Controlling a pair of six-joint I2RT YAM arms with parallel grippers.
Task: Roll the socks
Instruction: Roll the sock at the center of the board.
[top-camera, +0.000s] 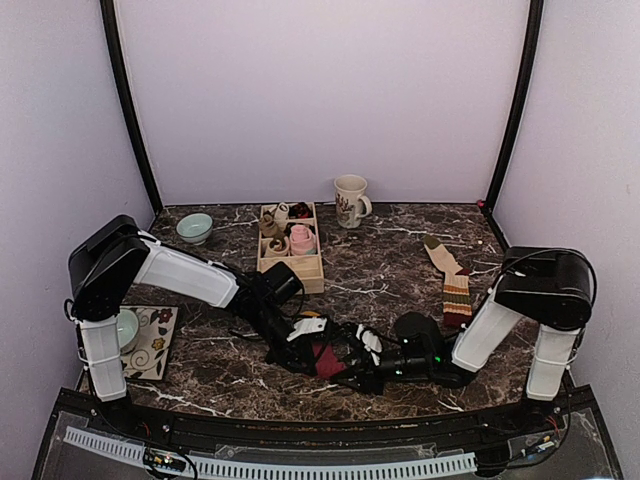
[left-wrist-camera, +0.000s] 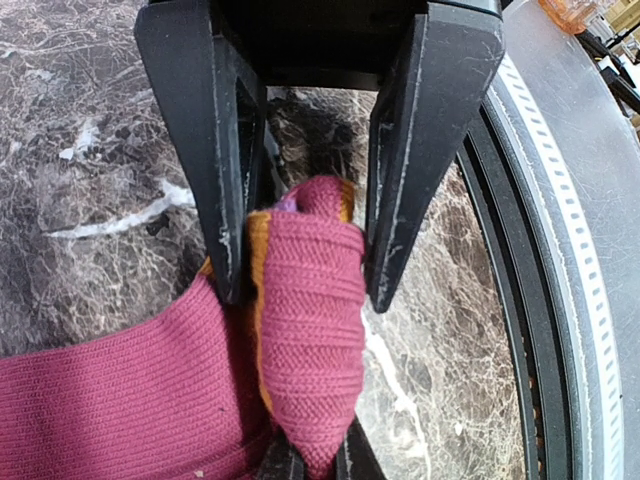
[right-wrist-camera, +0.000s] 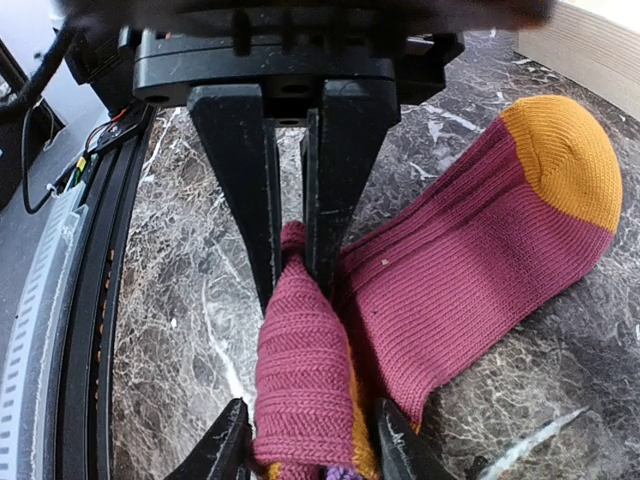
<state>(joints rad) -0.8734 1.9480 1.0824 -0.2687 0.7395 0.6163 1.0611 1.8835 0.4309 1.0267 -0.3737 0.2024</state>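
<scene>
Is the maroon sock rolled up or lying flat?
Partly rolled: left gripper pinches the rolled end of the sock; its orange toe lies flat.

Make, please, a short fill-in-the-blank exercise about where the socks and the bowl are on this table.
1. The fingers of the left gripper pinch the maroon sock, whose toe is ____.
2. The other striped sock lies flat beside the ____ arm.
3. The bowl at the back stands on the side of the ____ arm.

Missing words: orange; right; left.
</scene>
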